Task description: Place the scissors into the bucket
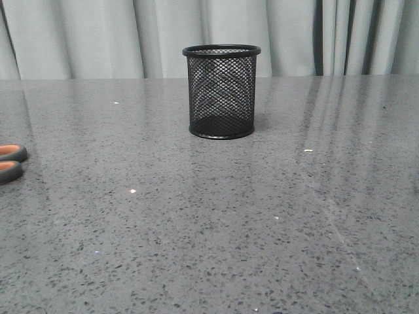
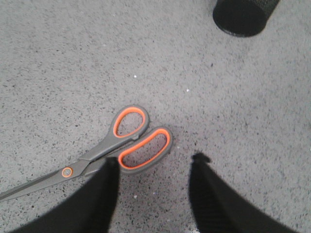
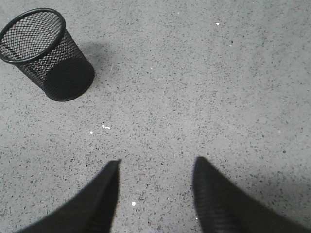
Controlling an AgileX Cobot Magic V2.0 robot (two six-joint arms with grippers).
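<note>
The scissors (image 2: 121,145), dark grey with orange-lined handle loops and slim dark blades, lie flat on the grey speckled table. Only their loops (image 1: 10,162) show at the far left edge of the front view. My left gripper (image 2: 154,159) is open above them, one finger over the blade side of the handles, nothing between the jaws. The bucket (image 1: 220,91), a black wire-mesh cup, stands upright at the middle back of the table; it also shows in the left wrist view (image 2: 244,15) and the right wrist view (image 3: 46,53). My right gripper (image 3: 156,162) is open and empty over bare table.
The grey speckled table (image 1: 229,222) runs to a pale curtain (image 1: 98,33) at the back. A few small white specks (image 3: 104,127) lie on the surface. Neither arm shows in the front view.
</note>
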